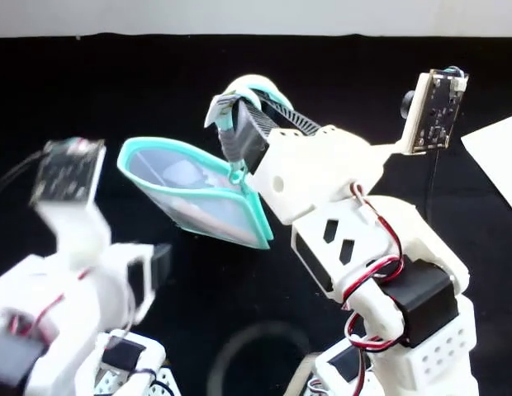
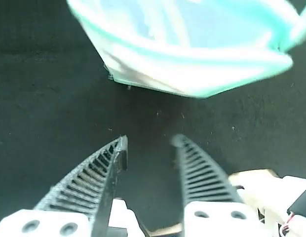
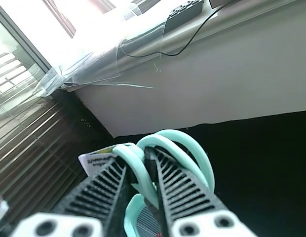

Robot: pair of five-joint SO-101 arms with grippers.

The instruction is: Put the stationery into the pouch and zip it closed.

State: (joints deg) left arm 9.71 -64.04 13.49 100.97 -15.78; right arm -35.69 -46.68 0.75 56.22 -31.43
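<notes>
A teal-edged pouch (image 1: pixel 194 194) with a clear side hangs in the air above the black table, tilted. My right gripper (image 1: pixel 238 124) is shut on its teal loop handle (image 3: pixel 187 148), with a white tag (image 3: pixel 96 160) beside the fingers. In the right wrist view the right gripper (image 3: pixel 143 170) pinches the teal strap between both fingers. My left gripper (image 2: pixel 149 147) stands open just below the pouch (image 2: pixel 187 44), apart from it, with nothing between its fingers. The left arm (image 1: pixel 70 247) sits at the lower left. What lies inside the pouch cannot be made out.
The table is covered by a black cloth (image 1: pixel 116 91). A white sheet (image 1: pixel 497 157) lies at the right edge. A faint grey ring (image 1: pixel 256 351) shows on the cloth near the front, between the two arm bases.
</notes>
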